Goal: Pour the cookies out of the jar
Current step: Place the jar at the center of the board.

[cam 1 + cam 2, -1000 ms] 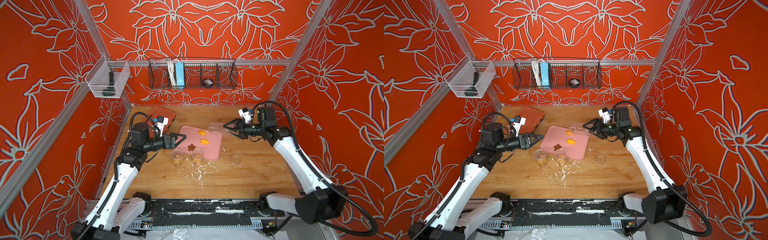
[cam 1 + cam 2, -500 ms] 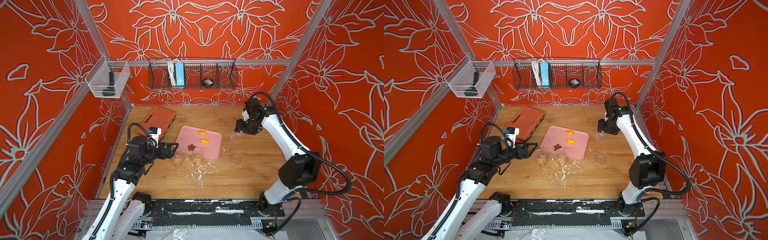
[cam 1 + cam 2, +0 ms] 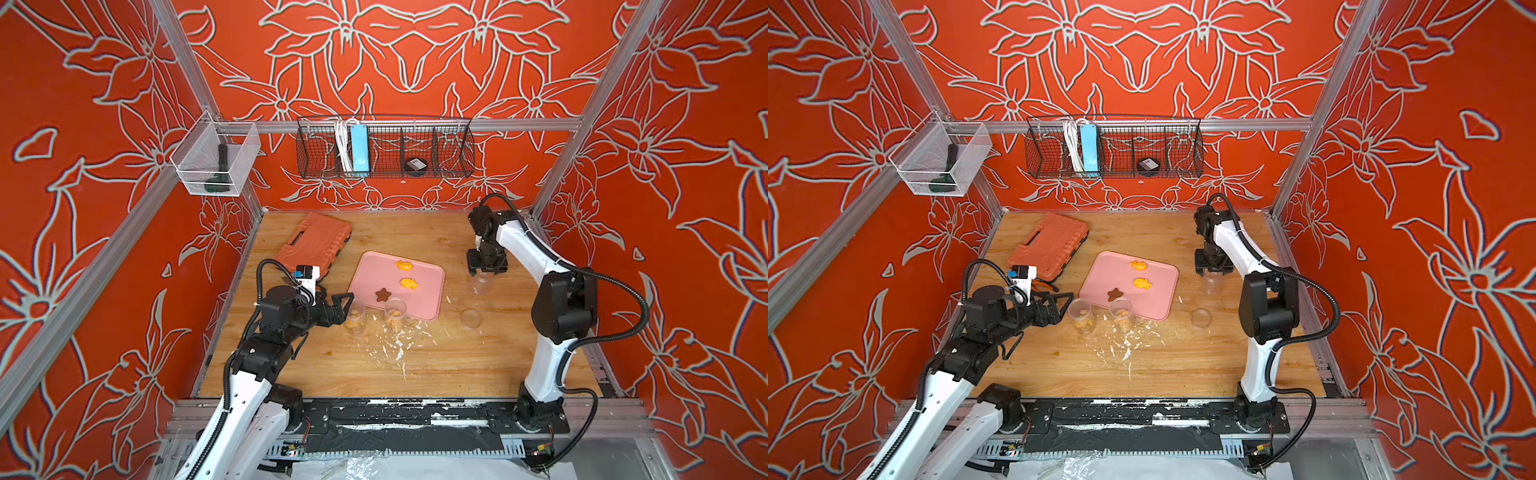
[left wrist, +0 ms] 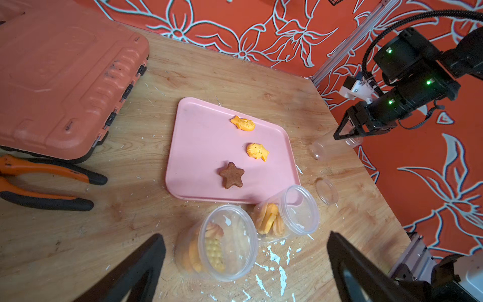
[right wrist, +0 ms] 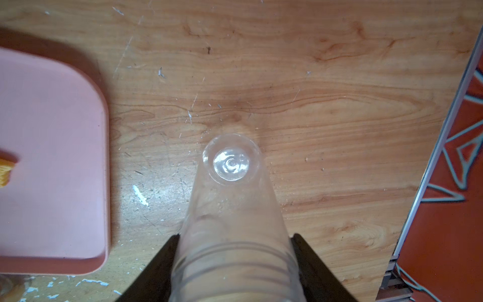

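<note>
Cookies [image 4: 231, 175]: three lie on the pink tray [image 4: 203, 146] mid-frame, more wait in two clear jars [image 4: 285, 217] at its lower edge. My right gripper [image 3: 486, 269] clamps an empty jar [image 3: 481, 283] upright, right of the tray, so I judge I'm setting it down. Next my left gripper [image 3: 347, 306], spread wide, must close round the nearer full jar [image 3: 356, 319].

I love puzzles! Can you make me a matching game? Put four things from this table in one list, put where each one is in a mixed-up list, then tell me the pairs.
Things:
1. brown star cookie
2. empty jar
3. pliers
4. clear lid

Places:
A. beside the orange toolbox
B. gripped by the right end effector
C. on the pink tray
D. flat on the wooden table, by the tray's corner

Pairs: 1-C, 2-B, 3-A, 4-D.
</note>
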Robot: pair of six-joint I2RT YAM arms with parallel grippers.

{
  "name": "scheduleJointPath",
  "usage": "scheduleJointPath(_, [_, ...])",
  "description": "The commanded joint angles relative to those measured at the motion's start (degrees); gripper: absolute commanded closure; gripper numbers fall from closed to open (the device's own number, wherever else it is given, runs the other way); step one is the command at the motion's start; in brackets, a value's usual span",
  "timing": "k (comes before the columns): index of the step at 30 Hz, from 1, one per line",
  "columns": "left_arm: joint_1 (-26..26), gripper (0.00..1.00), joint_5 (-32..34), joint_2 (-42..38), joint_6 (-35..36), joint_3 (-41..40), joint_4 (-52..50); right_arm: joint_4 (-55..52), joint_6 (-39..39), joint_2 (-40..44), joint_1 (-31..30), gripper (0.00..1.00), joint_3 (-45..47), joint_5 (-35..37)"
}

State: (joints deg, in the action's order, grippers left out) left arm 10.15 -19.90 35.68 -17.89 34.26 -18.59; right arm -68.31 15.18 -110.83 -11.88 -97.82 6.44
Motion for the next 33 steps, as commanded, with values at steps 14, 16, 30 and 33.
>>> scheduleJointPath(14, [1.1,0.02,1.3,-0.1,0.3,-0.3,1.7,-0.5,-1.0,-1.0,-0.3,0.21,-0.1,0.3])
scheduleJointPath(16, [1.1,0.02,1.2,-0.1,0.2,-0.3,1.7,-0.5,-0.9,-0.4,-0.3,0.19,-0.1,0.6])
scheduleJointPath(30, [1.2,0.02,-0.2,0.2,0.4,-0.2,2.1,-0.1,1.5,17.1,-6.0,0.13,-1.1,-5.4])
scheduleJointPath(33, [1.1,0.02,-0.2,0.2,0.4,-0.3,2.1,0.5,2.7,18.7,-13.4,0.12,-0.5,-11.8])
